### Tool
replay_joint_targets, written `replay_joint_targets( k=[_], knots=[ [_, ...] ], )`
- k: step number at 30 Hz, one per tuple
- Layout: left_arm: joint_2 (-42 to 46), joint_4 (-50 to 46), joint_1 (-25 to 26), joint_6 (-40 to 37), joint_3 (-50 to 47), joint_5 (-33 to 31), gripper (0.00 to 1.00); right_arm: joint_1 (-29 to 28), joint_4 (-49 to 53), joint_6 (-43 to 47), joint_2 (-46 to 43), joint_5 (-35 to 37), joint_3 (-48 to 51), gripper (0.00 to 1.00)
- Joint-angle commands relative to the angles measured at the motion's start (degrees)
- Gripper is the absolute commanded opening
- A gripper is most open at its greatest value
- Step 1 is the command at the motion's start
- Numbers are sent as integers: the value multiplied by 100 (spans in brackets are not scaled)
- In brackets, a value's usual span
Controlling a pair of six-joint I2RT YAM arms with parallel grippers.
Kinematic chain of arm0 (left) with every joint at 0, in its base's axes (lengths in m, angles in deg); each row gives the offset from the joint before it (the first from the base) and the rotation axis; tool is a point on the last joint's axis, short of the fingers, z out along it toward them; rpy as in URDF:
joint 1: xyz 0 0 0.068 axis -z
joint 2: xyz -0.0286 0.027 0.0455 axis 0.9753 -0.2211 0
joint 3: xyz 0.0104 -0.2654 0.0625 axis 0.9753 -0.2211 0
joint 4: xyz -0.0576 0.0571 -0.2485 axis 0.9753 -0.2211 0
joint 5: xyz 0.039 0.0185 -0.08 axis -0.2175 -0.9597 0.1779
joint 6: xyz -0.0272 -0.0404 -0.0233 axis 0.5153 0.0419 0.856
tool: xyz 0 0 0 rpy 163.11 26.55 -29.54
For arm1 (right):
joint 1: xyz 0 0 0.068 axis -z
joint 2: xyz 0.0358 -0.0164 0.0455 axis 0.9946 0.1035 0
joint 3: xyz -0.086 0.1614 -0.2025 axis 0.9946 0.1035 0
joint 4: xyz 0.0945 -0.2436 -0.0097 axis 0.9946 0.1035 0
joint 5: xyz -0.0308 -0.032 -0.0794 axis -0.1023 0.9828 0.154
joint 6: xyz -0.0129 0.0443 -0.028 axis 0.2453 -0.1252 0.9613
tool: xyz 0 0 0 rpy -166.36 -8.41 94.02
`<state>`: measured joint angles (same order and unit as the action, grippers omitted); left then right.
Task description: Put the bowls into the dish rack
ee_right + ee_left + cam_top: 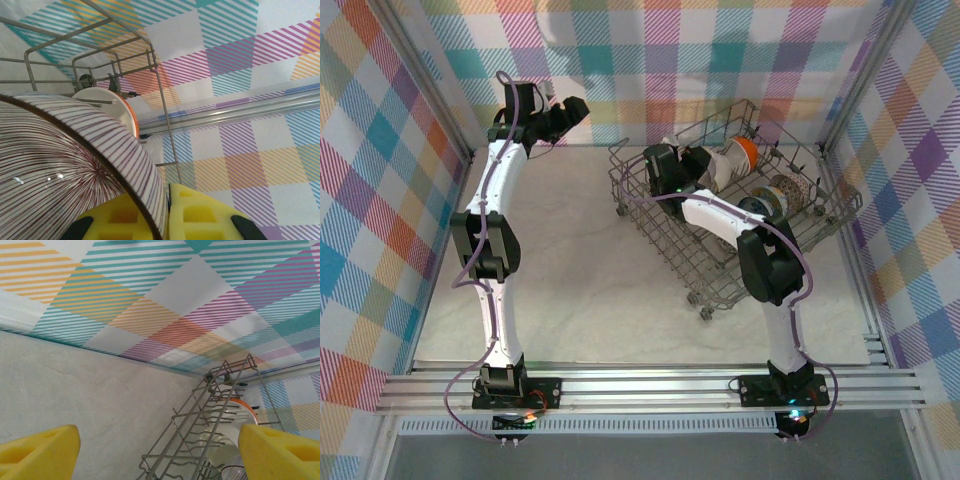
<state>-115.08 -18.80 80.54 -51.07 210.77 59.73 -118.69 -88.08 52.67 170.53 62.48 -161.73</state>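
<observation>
Right gripper (165,215), seen close from its wrist camera, is closed tight on the rim of a striped bowl (65,165), the rim running between its yellow pads (205,215). This bowl, white with thin brown lines, stands on edge with its hollow toward the camera. Just beyond it, an orange bowl (107,102) with a white inside stands on edge too; whether the two touch is unclear.

From above, the right arm reaches forward from its base, folds at the elbow over the dish rack (715,285), and points its wrist toward the rack's far left corner. More bowls stand further along the rack, to the right. The rack's long side angles toward the far right of the table (580,260). The tines under the held bowl are hidden, so whether it is seated cannot be told; letting go likely depends on that.

Farthest off, the left gripper (160,455) hangs wide and empty near the checked back wall (165,300), well apart from the rack.
</observation>
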Motion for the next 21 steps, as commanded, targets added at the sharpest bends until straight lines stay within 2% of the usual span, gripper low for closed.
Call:
replay_joint_targets(
  k=[1, 11, 16, 21],
  knots=[
    [276, 152, 51, 4, -35, 103, 82, 0, -419, 174, -144, 187, 31, 0],
    [275, 145, 57, 8, -35, 111, 82, 9, -85, -99, -188, 129, 159, 0],
    [282, 133, 64, 3, -35, 116, 82, 9, 1029, -959, -153, 124, -62, 0],
    [283, 137, 65, 4, -35, 103, 82, 9, 1577, -1429, -121, 115, -156, 0]
  ],
)
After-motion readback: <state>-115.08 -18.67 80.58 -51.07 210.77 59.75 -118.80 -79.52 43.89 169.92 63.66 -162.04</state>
